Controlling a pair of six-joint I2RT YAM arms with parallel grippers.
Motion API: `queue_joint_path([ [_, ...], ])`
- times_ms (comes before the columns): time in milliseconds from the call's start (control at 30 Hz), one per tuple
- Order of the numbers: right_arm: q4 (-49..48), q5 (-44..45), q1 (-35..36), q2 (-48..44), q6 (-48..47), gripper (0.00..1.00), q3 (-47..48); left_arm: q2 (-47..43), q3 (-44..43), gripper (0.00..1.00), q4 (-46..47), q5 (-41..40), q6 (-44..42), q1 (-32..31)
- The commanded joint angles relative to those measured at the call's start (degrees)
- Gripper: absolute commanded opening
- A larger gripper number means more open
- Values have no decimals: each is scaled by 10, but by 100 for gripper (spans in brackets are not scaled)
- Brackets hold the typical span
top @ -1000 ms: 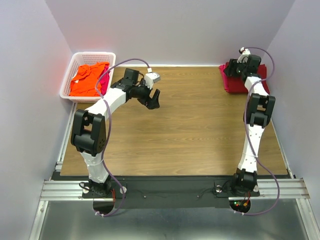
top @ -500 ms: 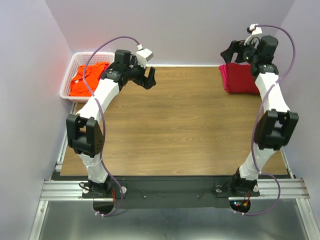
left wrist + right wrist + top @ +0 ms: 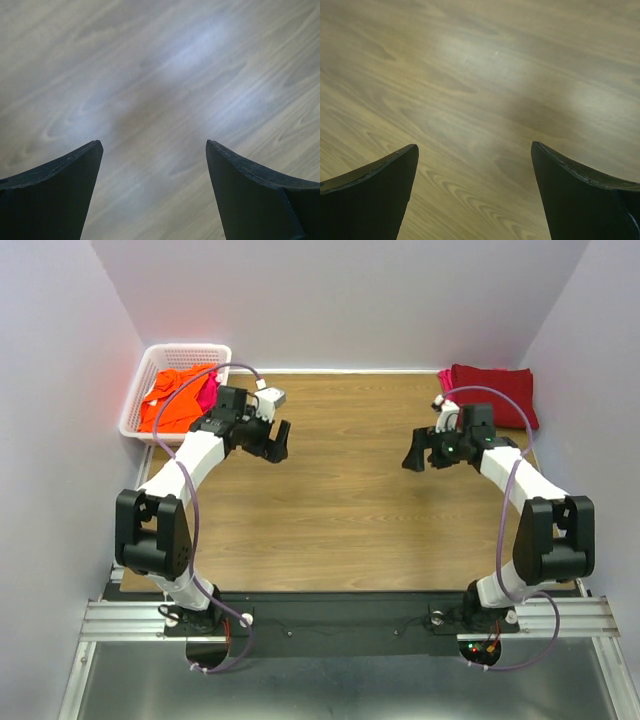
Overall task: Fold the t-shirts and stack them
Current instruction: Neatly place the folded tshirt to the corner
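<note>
Right gripper [image 3: 413, 456], now off the maybe-stacked red t-shirt [image 3: 495, 390], and left gripper [image 3: 279, 441] wide, empty.

One camera above and behind my bases takes in the whole desk [image 3: 340, 510]. My wrist cameras look closely down past my left claw [image 3: 153, 142] and right claw [image 3: 474, 144] at that same wood.

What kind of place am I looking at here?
Likely a robotics lab test cell: left arm and right arm bolted to a metal rail, a wooden table, a basket of t-shirts.
</note>
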State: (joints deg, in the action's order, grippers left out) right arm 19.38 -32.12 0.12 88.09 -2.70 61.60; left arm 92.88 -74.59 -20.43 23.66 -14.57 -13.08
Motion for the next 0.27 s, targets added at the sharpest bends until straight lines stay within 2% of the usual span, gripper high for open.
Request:
queue_joint_path([
  [0, -6, 48, 52, -48, -39, 100, -7, -74, 46, 96, 15, -4, -10, -2],
  [100, -6, 72, 80, -44, -47, 100, 1, -95, 54, 96, 5, 1, -6, -1],
  [233, -7, 65, 91, -40, -44, 100, 4, -81, 34, 96, -16, -40, 21, -1],
])
